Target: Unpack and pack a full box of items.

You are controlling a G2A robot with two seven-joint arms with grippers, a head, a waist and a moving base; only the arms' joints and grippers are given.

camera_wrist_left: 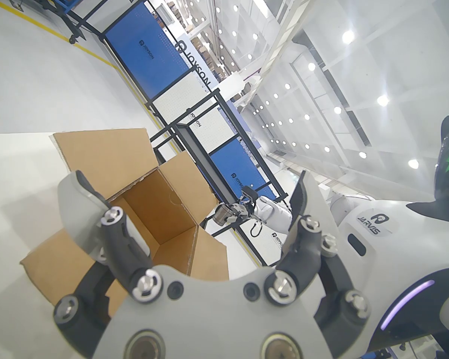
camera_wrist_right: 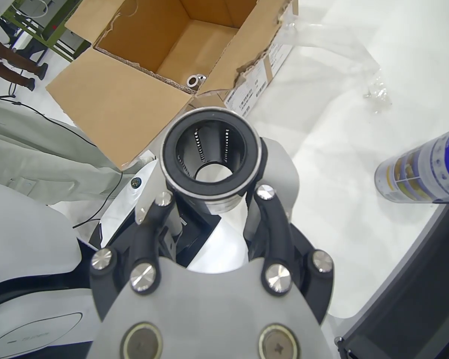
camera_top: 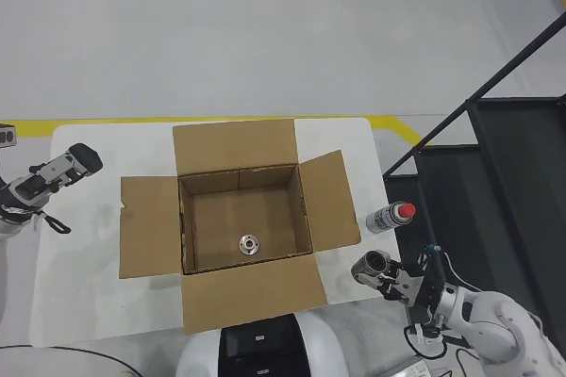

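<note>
The left hand [camera_top: 81, 161] hangs spread over the surface's [camera_top: 94, 283] left edge. The open box [camera_top: 234, 146] sits mid-surface, with a small metal part [camera_top: 248, 245] on its floor. The right hand [camera_top: 371, 268] pinches a cylindrical bearing [camera_wrist_right: 211, 184] near the standing spray can [camera_top: 390, 217].

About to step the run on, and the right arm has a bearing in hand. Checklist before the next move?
1. Grip: right gripper is shut around the body of the bearing: ok.
2. Box open: all four flaps folded outward: ok.
3. Box floor: one small metal part lies there, with bare floor around it: ok.
4. Spray can: standing on the table right of the box, apart from the right gripper: ok.
5. Left gripper: open, empty, at the table's left side, apart from the box: ok.
6. How firm the hold on the bearing is: cannot tell.
</note>
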